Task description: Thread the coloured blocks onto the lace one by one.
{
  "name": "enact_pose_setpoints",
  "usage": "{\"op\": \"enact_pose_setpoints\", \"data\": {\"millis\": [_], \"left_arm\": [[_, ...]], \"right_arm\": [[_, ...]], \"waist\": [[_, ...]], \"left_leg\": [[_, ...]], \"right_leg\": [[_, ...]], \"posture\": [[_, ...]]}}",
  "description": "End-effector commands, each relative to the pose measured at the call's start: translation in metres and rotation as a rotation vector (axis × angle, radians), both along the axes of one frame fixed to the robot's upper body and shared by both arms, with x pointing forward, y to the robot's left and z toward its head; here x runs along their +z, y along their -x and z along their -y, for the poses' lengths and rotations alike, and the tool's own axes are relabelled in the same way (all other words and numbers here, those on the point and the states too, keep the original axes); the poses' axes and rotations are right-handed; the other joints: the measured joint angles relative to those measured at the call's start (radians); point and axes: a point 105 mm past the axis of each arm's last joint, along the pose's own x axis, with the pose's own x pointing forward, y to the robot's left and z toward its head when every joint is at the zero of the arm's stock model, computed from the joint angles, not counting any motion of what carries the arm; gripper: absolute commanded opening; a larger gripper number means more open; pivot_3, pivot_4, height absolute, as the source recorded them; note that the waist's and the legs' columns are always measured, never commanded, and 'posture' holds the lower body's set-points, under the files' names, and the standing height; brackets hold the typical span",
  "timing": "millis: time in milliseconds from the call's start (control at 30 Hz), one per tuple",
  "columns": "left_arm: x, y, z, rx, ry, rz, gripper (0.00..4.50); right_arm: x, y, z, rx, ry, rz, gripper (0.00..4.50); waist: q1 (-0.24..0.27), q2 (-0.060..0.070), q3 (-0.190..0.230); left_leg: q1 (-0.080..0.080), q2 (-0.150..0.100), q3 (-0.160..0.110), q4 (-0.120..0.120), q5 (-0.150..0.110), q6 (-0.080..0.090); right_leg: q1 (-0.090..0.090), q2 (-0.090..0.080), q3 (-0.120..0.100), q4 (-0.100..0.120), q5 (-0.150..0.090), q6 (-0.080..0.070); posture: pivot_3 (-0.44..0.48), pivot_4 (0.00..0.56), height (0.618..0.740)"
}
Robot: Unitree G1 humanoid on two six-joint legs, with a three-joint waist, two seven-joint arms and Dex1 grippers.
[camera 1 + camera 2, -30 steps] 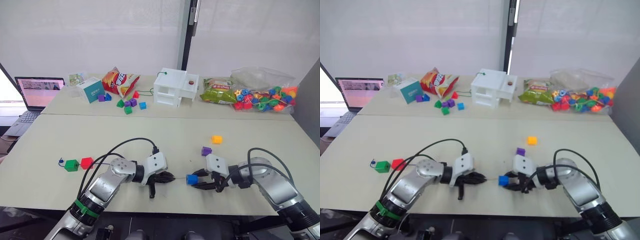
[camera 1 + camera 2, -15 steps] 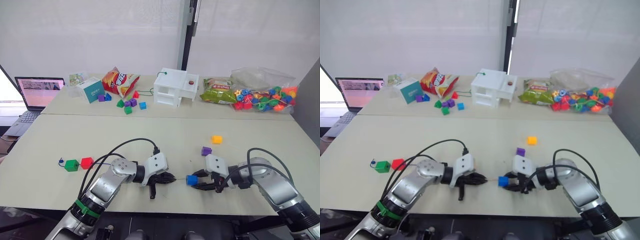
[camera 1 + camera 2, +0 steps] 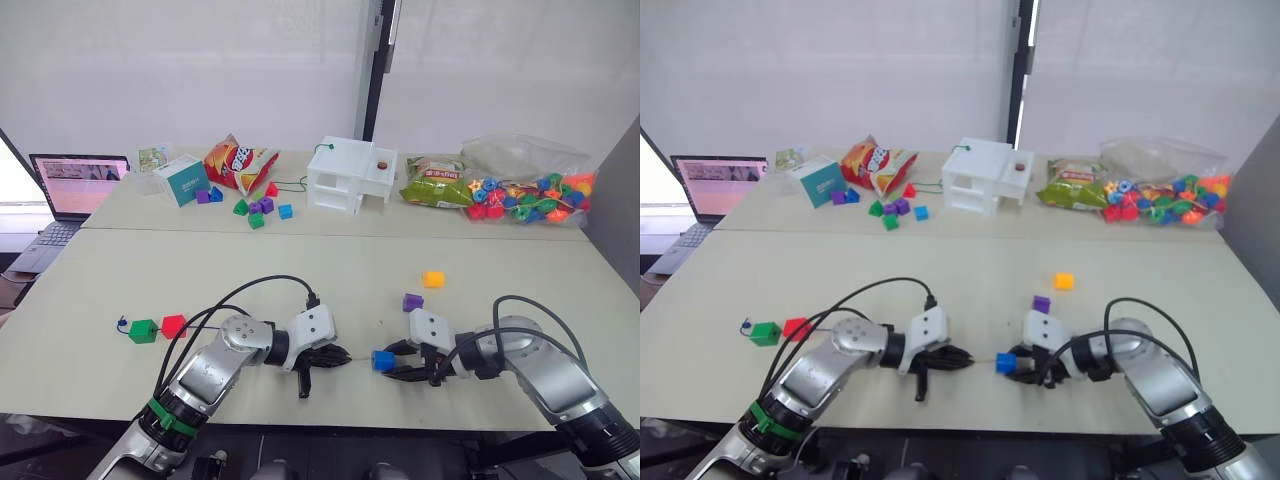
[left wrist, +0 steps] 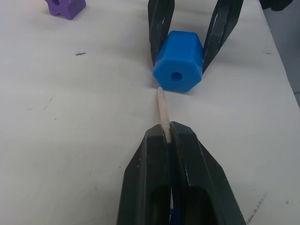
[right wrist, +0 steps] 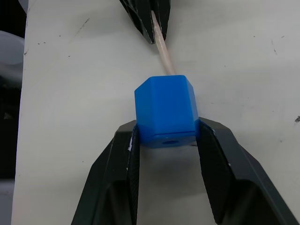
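Note:
My right gripper (image 3: 388, 362) is shut on the blue block (image 5: 166, 110), holding it just above the table with its hole facing my left gripper (image 3: 338, 353). The left gripper is shut on the lace's pale stiff tip (image 4: 163, 115). The tip is at the block's lower edge, to one side of the hole. The green block (image 3: 143, 331) and the red block (image 3: 174, 325) sit side by side at the left, on the dark-blue lace (image 3: 121, 324). The purple block (image 3: 412, 301) and the yellow block (image 3: 432, 279) lie loose behind the right gripper.
Along the back of the table stand a laptop (image 3: 75, 185), a teal box (image 3: 182, 180), a snack bag (image 3: 238, 160), several small blocks (image 3: 255, 208), a white box (image 3: 350, 175) and a clear bag of beads (image 3: 525, 190).
The right gripper with the blue block has stayed put. The left gripper and the lace tip have stayed put.

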Motion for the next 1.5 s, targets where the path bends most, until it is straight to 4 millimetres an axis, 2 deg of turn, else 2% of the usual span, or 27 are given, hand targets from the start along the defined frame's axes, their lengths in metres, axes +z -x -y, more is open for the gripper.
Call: {"op": "enact_pose_setpoints", "data": {"millis": [33,267,1033,1333,1500], "left_arm": [[0.01,0.011,0.007,-0.059,0.001,0.025,0.0],[0.018,0.014,0.006,-0.039,-0.03,0.031,0.0],[0.021,0.006,0.011,0.002,-0.039,0.057,0.0],[0.016,0.011,0.017,-0.033,-0.062,0.039,0.0],[0.018,0.009,0.029,-0.032,-0.031,0.046,0.0]], "right_arm": [[-0.011,0.005,0.004,-0.019,0.054,-0.037,1.28],[-0.015,0.008,0.003,-0.021,0.064,-0.049,1.28],[-0.015,0.013,0.001,-0.004,0.07,-0.06,1.28],[-0.016,0.014,0.002,-0.01,0.07,-0.061,1.28],[-0.016,0.014,0.002,-0.015,0.071,-0.062,1.28]], "waist": [[0.0,0.0,0.0],[0.0,0.0,0.0],[0.002,0.0,0.0],[0.004,0.0,0.0],[0.009,0.0,0.0]], "left_leg": [[0.0,0.0,0.0,0.0,0.0,0.0],[0.001,0.0,0.0,0.0,0.0,0.0],[0.001,0.0,0.0,0.0,0.0,0.0],[0.001,0.0,0.0,0.0,0.0,0.0],[0.001,-0.001,0.0,0.001,0.0,0.0]], "right_leg": [[0.0,0.0,0.0,0.0,0.0,0.0],[0.001,0.0,0.0,0.0,0.0,0.0],[0.001,0.0,0.0,0.0,0.0,0.0],[0.001,0.0,0.0,0.0,0.0,0.0],[0.002,0.0,0.0,0.0,0.0,0.0]], "posture": [[0.0,0.15,0.74],[0.0,0.15,0.74],[0.0,0.15,0.74],[0.0,0.15,0.74],[0.0,0.15,0.74]]}}
